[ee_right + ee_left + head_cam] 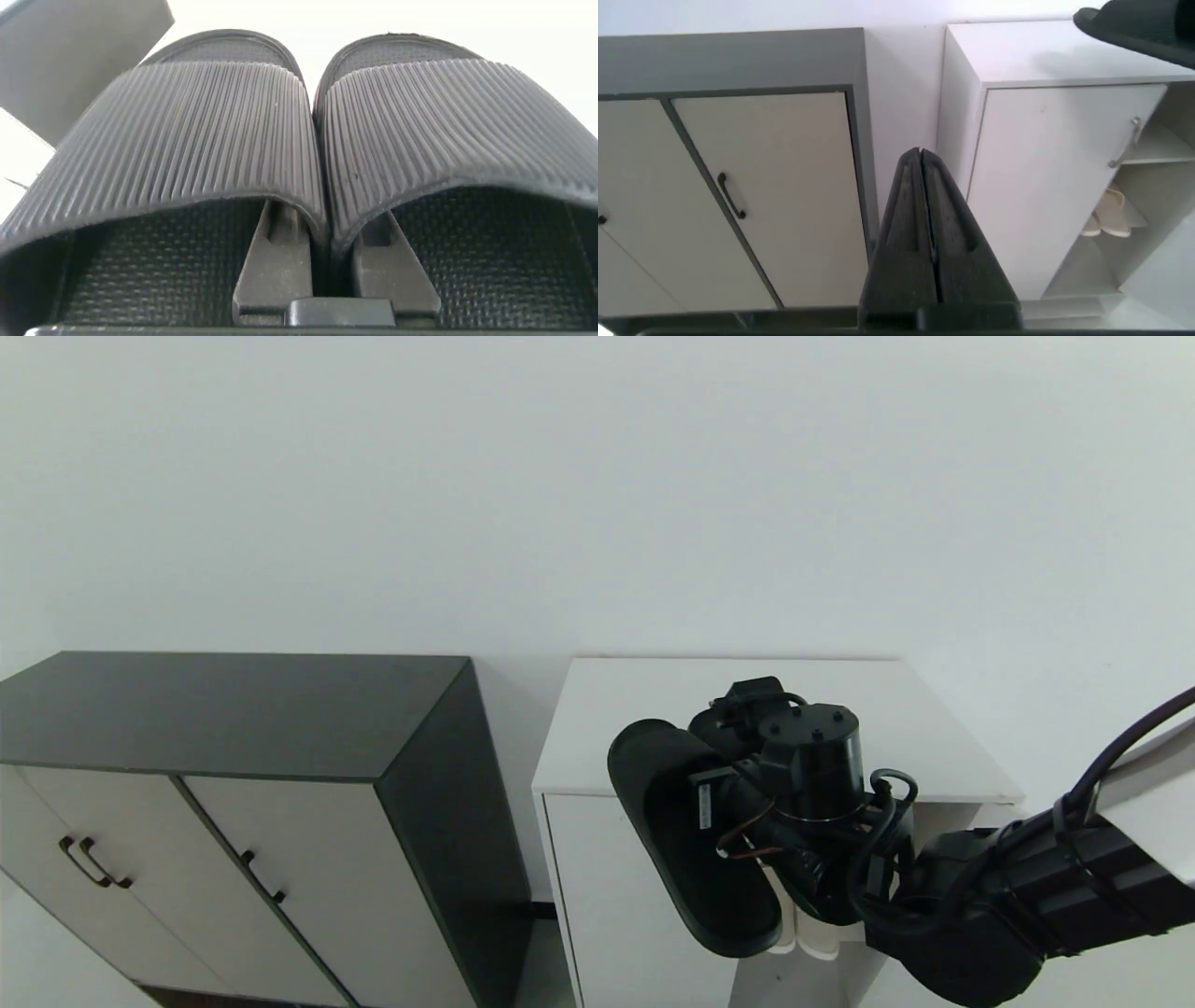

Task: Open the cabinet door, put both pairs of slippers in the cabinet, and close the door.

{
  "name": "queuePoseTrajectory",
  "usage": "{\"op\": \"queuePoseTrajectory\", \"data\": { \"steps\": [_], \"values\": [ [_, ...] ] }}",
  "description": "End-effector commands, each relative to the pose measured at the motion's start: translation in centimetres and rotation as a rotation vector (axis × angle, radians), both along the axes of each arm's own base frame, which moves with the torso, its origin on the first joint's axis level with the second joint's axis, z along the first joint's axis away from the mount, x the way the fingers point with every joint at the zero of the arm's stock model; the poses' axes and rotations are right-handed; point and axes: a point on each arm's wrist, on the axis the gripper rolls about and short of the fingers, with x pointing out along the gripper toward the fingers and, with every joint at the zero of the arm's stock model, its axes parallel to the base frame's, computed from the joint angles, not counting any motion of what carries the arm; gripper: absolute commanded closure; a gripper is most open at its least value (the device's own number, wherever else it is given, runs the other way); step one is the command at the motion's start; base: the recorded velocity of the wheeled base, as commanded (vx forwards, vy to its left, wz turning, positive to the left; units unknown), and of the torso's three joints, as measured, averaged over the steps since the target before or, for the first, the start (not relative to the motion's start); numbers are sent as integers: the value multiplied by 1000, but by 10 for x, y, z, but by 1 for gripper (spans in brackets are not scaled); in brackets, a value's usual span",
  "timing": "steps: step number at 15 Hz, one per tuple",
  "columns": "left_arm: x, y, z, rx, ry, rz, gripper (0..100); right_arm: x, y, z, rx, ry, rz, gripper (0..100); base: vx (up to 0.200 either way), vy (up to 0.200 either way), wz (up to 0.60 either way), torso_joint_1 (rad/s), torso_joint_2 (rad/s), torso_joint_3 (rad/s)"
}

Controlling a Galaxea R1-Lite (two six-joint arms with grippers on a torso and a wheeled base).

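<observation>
Black slippers [691,840] are being clamped as a pair by right gripper [325,266] — one carry for both — at 5 o'clock, before the white cabinet [728,728]; left gripper [926,233] fingers are being pressed together, empty.

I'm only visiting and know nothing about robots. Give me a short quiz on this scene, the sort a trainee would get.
1. Pick one: what does the right gripper hold?
A) a pair of black slippers
B) a folded towel
C) nothing
2. True or false: the white cabinet is fully closed, with none of its inside showing.
3. Short answer: what already lies inside the white cabinet?

Key
1. A.
2. False: its inside is open to view on one side.
3. A pair of white slippers.
</observation>
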Motion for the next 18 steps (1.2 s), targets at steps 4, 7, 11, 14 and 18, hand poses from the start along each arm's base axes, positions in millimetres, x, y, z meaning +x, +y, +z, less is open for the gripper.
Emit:
{"op": "queuePoseTrajectory", "data": {
  "steps": [4,7,11,14,18],
  "values": [
    [0,0,0,0,0,0,100,2,0,-6,-11,11,-4,100,-200,0,0,5,4,2],
    [0,0,0,0,0,0,100,3,1,-7,-13,12,-4,100,-67,0,0,-1,1,-1],
    [0,0,0,1,0,0,100,3,0,-9,-17,16,-7,100,0,0,0,0,0,0],
    [0,0,0,0,0,0,100,4,-1,-9,-19,18,-9,100,0,0,0,0,0,0],
    [0,0,0,1,0,0,100,3,-1,-10,-24,20,-6,100,0,-50,0,4,1,1]
  ]
}}
